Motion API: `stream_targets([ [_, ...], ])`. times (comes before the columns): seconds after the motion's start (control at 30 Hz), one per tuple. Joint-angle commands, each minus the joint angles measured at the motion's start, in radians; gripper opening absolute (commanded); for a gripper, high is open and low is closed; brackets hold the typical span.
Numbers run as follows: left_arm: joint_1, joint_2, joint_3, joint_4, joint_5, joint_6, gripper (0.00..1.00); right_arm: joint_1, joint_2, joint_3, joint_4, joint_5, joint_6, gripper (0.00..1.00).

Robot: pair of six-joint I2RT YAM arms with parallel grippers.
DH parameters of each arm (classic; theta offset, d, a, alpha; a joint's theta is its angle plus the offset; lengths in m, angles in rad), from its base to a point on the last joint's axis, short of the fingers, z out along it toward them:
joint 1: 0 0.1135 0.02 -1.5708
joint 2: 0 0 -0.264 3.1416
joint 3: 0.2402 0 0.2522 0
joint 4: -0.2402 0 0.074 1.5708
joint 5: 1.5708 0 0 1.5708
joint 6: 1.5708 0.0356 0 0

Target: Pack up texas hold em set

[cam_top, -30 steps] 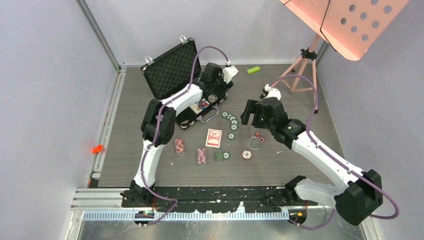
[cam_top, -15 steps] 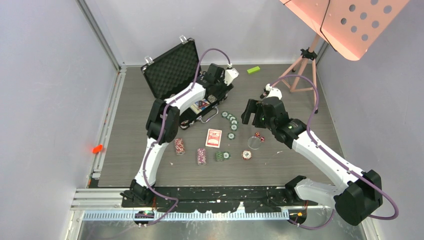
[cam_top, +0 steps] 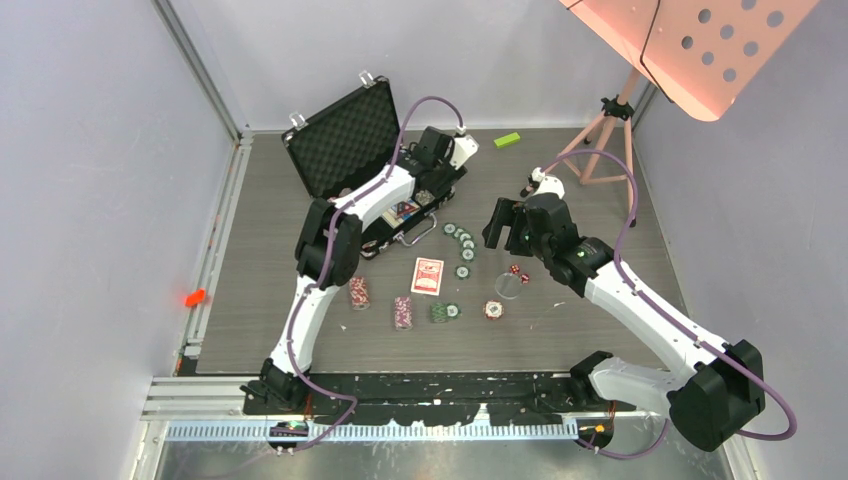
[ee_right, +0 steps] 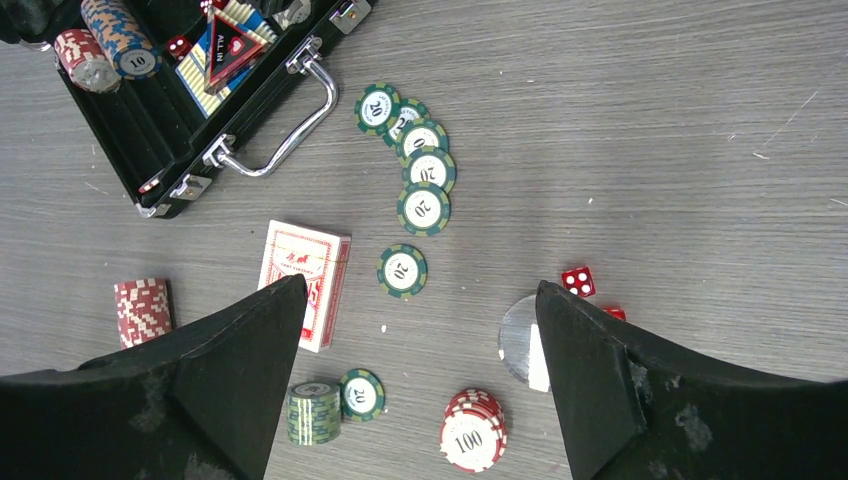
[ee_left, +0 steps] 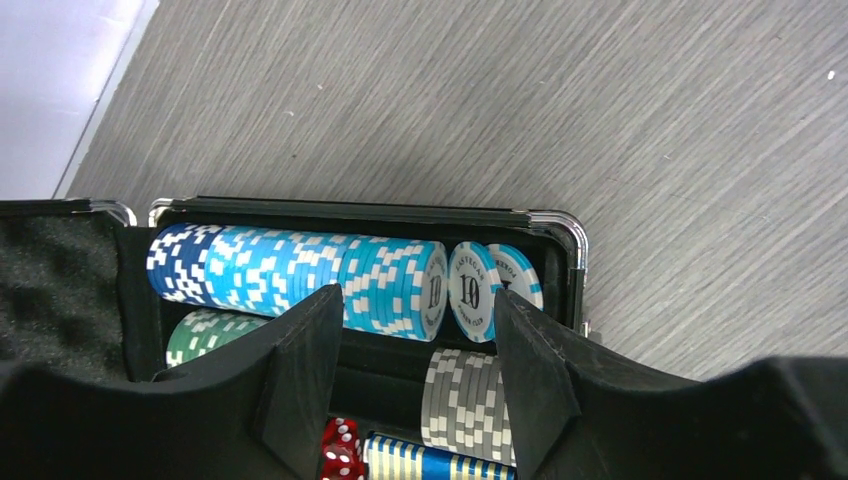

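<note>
The black briefcase (cam_top: 345, 140) stands open with foam lid up. My left gripper (ee_left: 415, 375) hovers open and empty over its tray, above rows of blue chips (ee_left: 300, 275), grey chips (ee_left: 468, 400) and red dice (ee_left: 340, 455). My right gripper (ee_right: 420, 390) is open and empty above the table. Under it lie the red-backed card deck (ee_right: 305, 280), loose green chips (ee_right: 420, 170), a green stack (ee_right: 312, 412), a red 100 stack (ee_right: 472, 432), a red stack (ee_right: 140, 310), two red dice (ee_right: 578, 281) and a clear round disc (ee_right: 520, 335).
A small green block (cam_top: 507, 140) lies at the back. A pink tripod stand (cam_top: 612, 130) with a perforated pink panel stands at the back right. The case handle (ee_right: 290, 120) juts toward the loose chips. A metal rail (cam_top: 225, 230) runs along the table's left edge.
My left gripper has shifted slightly back and right over the case tray. The right arm has not visibly moved.
</note>
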Motion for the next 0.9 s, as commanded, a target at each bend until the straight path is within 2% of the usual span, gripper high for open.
stream_targets([
  [0.0, 0.011, -0.007, 0.029, 0.030, -0.082, -0.006, 0.59, -0.006, 0.002, 0.040, 0.016, -0.009, 0.020, 0.91],
  [0.13, 0.013, -0.009, 0.026, 0.045, -0.104, -0.010, 0.59, -0.009, 0.000, 0.039, 0.016, -0.014, 0.024, 0.91],
  [0.4, 0.022, -0.004, 0.029, 0.039, -0.112, -0.013, 0.43, -0.011, -0.007, 0.036, 0.017, -0.023, 0.028, 0.91],
  [0.73, 0.026, -0.023, 0.023, 0.051, -0.114, -0.014, 0.42, -0.015, -0.005, 0.039, 0.016, -0.038, 0.037, 0.91],
  [0.87, 0.028, -0.071, -0.022, 0.072, -0.070, -0.033, 0.44, -0.015, -0.005, 0.040, 0.016, -0.043, 0.040, 0.91],
])
